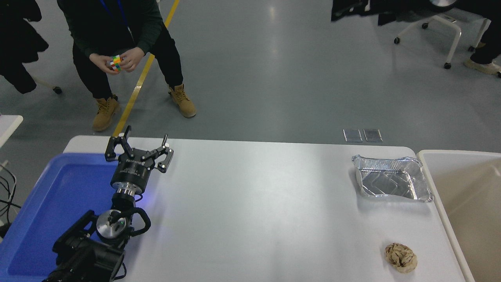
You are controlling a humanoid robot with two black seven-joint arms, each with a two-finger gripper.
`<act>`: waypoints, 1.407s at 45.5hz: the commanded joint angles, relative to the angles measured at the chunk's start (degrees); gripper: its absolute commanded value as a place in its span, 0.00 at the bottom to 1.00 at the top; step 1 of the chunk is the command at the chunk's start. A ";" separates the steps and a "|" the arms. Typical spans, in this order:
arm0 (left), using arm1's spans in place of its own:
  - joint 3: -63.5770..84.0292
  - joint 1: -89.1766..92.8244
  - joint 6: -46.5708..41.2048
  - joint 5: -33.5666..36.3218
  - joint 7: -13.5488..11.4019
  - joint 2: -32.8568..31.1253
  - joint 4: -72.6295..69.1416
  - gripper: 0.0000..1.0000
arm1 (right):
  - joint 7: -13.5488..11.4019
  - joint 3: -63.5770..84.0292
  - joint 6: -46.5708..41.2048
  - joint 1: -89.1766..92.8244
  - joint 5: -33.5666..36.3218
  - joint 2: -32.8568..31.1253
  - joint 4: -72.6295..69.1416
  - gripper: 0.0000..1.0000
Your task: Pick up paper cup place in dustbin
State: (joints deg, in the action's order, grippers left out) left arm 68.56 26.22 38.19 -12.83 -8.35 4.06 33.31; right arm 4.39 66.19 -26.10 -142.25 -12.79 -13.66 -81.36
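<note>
Foil tray (392, 183) and crumpled paper ball (400, 257) lie beside the dustbin (438, 196). Left gripper (143, 147): fingers spread, empty, above the blue tray (47, 196).

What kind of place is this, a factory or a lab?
Probably a robot test lab or workshop hall. A black arm with an open end effector sits at a white table, the grey floor has a yellow line, and wheeled chairs stand about.

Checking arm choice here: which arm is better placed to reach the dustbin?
Probably right, though only partly seen: the dustbin sits at the right edge; the open left gripper is far left by the blue tray.
</note>
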 commanded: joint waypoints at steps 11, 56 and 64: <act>-0.01 -0.03 -0.04 0.00 0.00 -0.01 0.00 0.99 | -0.61 2.01 -6.14 0.57 -4.79 9.00 -12.77 1.00; -0.01 -0.03 -0.04 0.00 0.00 -0.01 0.00 0.99 | -2.98 14.05 -8.70 5.05 18.32 7.78 -13.65 1.00; -0.01 -0.03 -0.04 0.00 0.00 -0.01 0.00 0.99 | -2.63 13.70 -11.51 4.97 17.80 6.72 -13.57 1.00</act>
State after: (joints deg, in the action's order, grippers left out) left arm 68.55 26.20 38.15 -12.83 -8.35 4.08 33.31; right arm 1.49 79.93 -35.21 -137.37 3.84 -5.54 -94.99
